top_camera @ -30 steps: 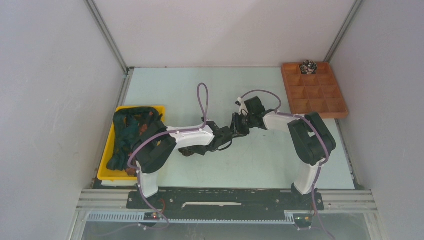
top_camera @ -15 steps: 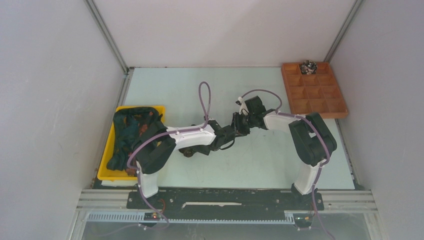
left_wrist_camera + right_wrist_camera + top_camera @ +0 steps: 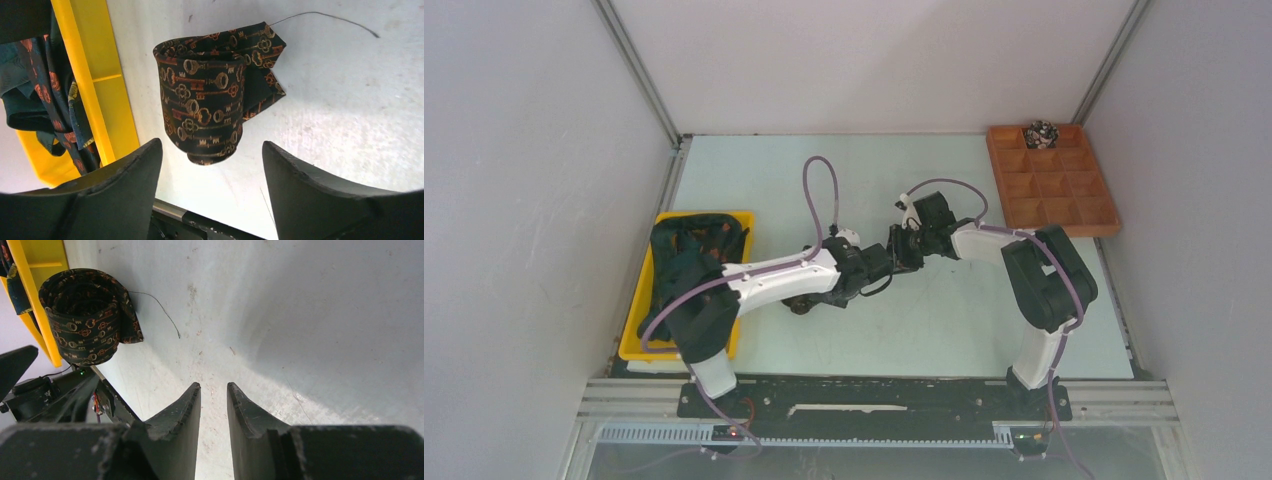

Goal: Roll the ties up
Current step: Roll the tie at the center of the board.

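A rolled tie (image 3: 205, 100), black with orange key patterns, lies on its side on the pale table just right of the yellow bin; it also shows in the right wrist view (image 3: 82, 315) and as a dark lump under the left forearm (image 3: 801, 303). My left gripper (image 3: 211, 145) hovers just short of the coil, open wide and touching nothing. The right gripper (image 3: 214, 385) hangs over bare table, its jaws a narrow gap apart with nothing between. Several unrolled ties (image 3: 679, 265) lie heaped in the yellow bin (image 3: 639, 340). Another rolled tie (image 3: 1041, 133) sits in the wooden tray's far row.
The wooden compartment tray (image 3: 1054, 185) stands at the back right. A loose thread (image 3: 325, 17) trails from the coil across the table. Both wrists meet near the table's middle, purple cables looping above them. The black base rail runs along the near edge.
The left jaws have spread wider. The left arm's elbow has swung left over the bin and its cable loop has shifted left. The right arm and the coil stay put.
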`<state>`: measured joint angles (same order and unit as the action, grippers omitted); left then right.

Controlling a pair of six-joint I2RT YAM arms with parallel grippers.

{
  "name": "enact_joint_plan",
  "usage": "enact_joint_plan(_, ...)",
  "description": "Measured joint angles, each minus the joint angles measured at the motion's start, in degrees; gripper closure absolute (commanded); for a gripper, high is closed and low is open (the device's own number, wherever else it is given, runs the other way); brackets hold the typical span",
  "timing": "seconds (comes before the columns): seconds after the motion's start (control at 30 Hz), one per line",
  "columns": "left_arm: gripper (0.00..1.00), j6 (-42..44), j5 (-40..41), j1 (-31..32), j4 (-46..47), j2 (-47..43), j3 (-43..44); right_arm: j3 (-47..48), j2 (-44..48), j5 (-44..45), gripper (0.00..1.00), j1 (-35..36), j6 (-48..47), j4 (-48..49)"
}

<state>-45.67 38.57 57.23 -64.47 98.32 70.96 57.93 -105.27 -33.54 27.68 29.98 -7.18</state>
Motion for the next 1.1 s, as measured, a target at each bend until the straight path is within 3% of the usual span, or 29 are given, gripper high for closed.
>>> enact_joint_plan(0.1,0.61,-1.3,-1.0,0.9,0.2,-5.1,-0.4,0.0,0.3,0.0,0.71,0.8,0.1,0.9)
enact_joint_plan(0.2,0.71,-3.0,-2.1,1.4,1.6,-12.5,-4.3,-0.1,1.4,-0.1,0.7,2.5,0.9,2.4)
enact_joint_plan(0.47,0.79,-6.4,-6.4,1.6,7.4,-23.3,-20.2,11.0,0.2,-1.4,0.71,6.7,3.1,1.5)
enact_joint_plan(0.6,0.81,-8.0,-7.3,1.4,11.1,-24.8,-24.7,22.5,-6.8,-2.4,0.72,7.8,4.0,0.1)
enact_joint_plan(0.83,0.99,-9.2,-9.2,-2.5,20.5,-28.4,-31.6,42.7,-22.7,-3.2,0.75,9.8,4.1,-9.4)
enact_joint_plan(1.1,1.0,-9.4,-11.0,-6.1,27.3,-30.1,-36.5,56.7,-36.2,-6.5,0.8,11.8,4.5,-16.5)
